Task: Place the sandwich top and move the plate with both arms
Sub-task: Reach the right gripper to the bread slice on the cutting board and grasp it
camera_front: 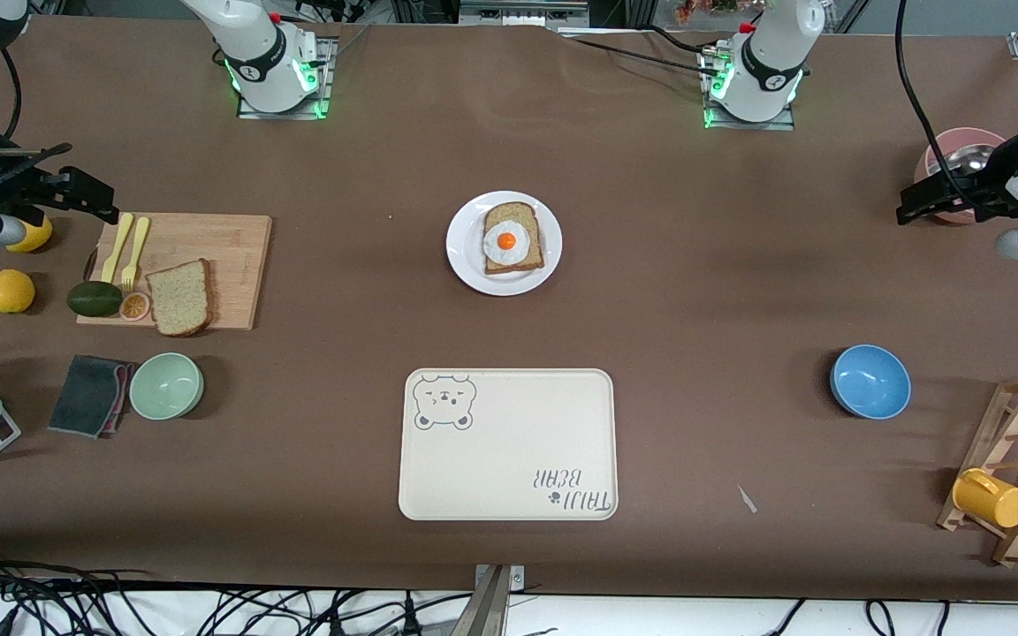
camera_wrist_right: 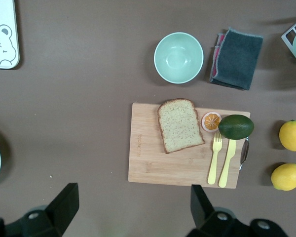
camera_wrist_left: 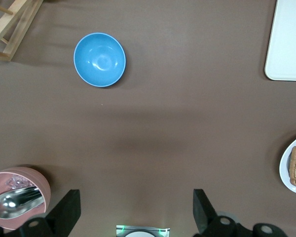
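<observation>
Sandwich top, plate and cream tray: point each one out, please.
sandwich top [camera_front: 180,299], front view, middle of the plain slice on the cutting board
plate [camera_front: 464,256], front view, bare white rim beside the egg bread
cream tray [camera_front: 509,459], front view, blank middle

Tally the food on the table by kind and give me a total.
Bread slices: 2, the sandwich top and the slice under the egg
Fried egg: 1
Whole citrus fruits: 2
Avocado: 1
Citrus slice: 1
Total: 7
</observation>
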{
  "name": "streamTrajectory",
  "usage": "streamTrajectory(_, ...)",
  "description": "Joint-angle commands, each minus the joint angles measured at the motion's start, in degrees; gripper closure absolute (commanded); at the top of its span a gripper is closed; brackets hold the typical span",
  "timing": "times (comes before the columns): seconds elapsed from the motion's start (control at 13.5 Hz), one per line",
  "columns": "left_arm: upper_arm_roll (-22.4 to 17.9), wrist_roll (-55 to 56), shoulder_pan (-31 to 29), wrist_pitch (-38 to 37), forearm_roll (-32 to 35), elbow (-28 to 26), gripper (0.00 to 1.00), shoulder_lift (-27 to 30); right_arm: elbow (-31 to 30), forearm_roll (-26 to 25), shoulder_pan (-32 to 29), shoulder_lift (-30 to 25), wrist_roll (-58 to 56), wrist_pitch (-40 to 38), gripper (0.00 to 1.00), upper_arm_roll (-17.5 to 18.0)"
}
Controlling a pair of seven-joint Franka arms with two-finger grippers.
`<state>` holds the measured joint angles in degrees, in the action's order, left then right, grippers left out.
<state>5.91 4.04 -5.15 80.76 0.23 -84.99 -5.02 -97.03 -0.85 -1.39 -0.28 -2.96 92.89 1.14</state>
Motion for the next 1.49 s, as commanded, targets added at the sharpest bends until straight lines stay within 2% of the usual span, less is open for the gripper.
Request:
streamTrajectory(0.0,0.2,-0.4,0.2,-0.2,2.0,0.4,0.00,0.6,0.0,-1.1,0.5,1.6,0.1,-1.0,0.00,-0.2)
streamTrajectory(0.15,0.2,-0.2,0.1,-0.3,2.0,0.7,0.00,0.6,-1.1,-1.4,0.5,3.2,0.7,-3.2,0.00,-0.2)
streamTrajectory(0.22,0.2,-0.3,0.1,-0.3,2.0,0.6,0.00,0.4,-2.5,-1.7,0.7,3.7,0.9,-1.7,0.00,0.0)
streamTrajectory(0.52,0.2,-0.3,0.3,-0.4,2.0,0.6,0.00,0.4,-14.3,-2.5,2.7,3.4,0.9,9.9,0.01,1.3)
streamTrajectory(0.59,0.2,-0.3,0.3,-0.4,2.0,0.6,0.00,0.4,-17.9,-4.5,2.6,2.9,2.1,14.4,0.01,1.4)
streamTrajectory(0.74,0.2,-0.1,0.4,-0.4,1.7,0.6,0.00,-0.5,-24.5,-11.9,2.7,3.1,7.6,22.8,0.01,1.8)
streamTrajectory(0.97,0.2,0.3,0.4,-0.4,1.4,0.6,0.00,-1.1,-31.5,-19.6,2.6,5.5,13.4,36.1,0.02,2.6)
streamTrajectory(1.04,0.2,0.9,0.4,-0.4,1.3,0.5,0.00,-1.0,-32.6,-20.8,2.5,7.1,13.6,39.6,0.03,2.3)
streamTrajectory(1.19,0.2,0.9,0.4,-0.4,1.2,0.6,0.00,-1.1,-32.5,-22.2,2.2,11.2,13.6,43.6,0.13,1.3)
streamTrajectory(1.41,0.2,1.1,0.4,-0.4,1.2,0.3,0.00,-1.0,-32.5,-28.0,2.2,16.5,13.5,52.8,0.13,-2.8)
